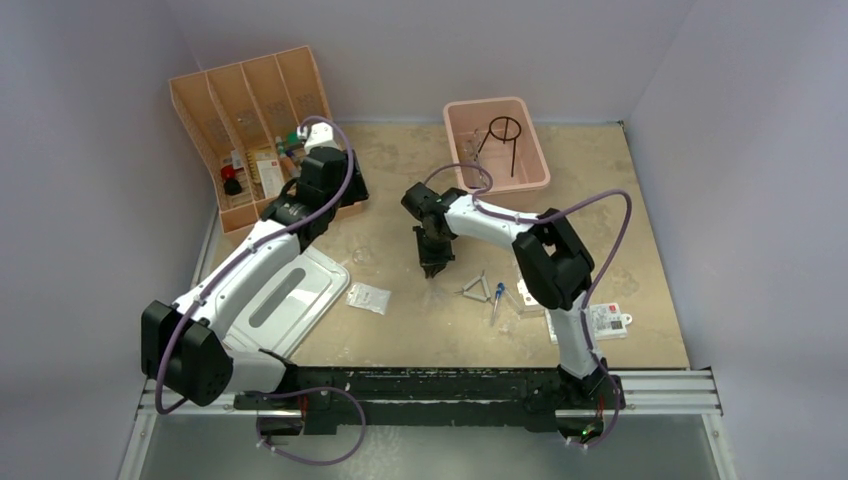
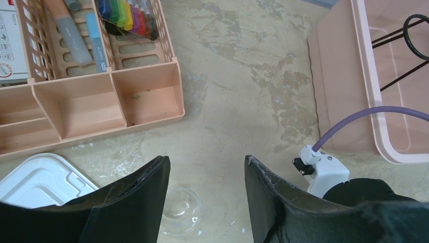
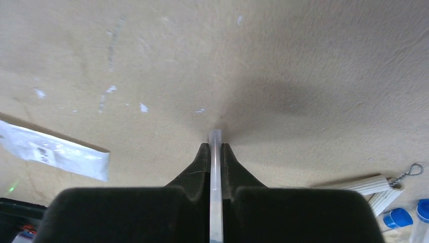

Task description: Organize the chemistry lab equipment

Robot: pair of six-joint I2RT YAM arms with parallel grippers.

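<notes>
Near the front edge of the table lie a pipe-clay triangle (image 1: 478, 290), a blue-tipped dropper (image 1: 497, 295) and a clear packet (image 1: 368, 297). At mid-table the right gripper (image 3: 215, 147) points down, its jaws pressed tight on a thin clear strip (image 3: 216, 139) whose tip sits at or just above the tabletop. It looks best lifted straight up and slowly, since so slim and slick a piece could slip or snap if dragged. Further left, the left gripper (image 2: 205, 195) hangs open, holding nothing, a small clear glass dish (image 2: 179, 210) just by one finger. Farthest back stand the orange divided tray (image 2: 152, 96) and the pink tub (image 1: 530, 165) holding the black wire tripod (image 1: 505, 130).
</notes>
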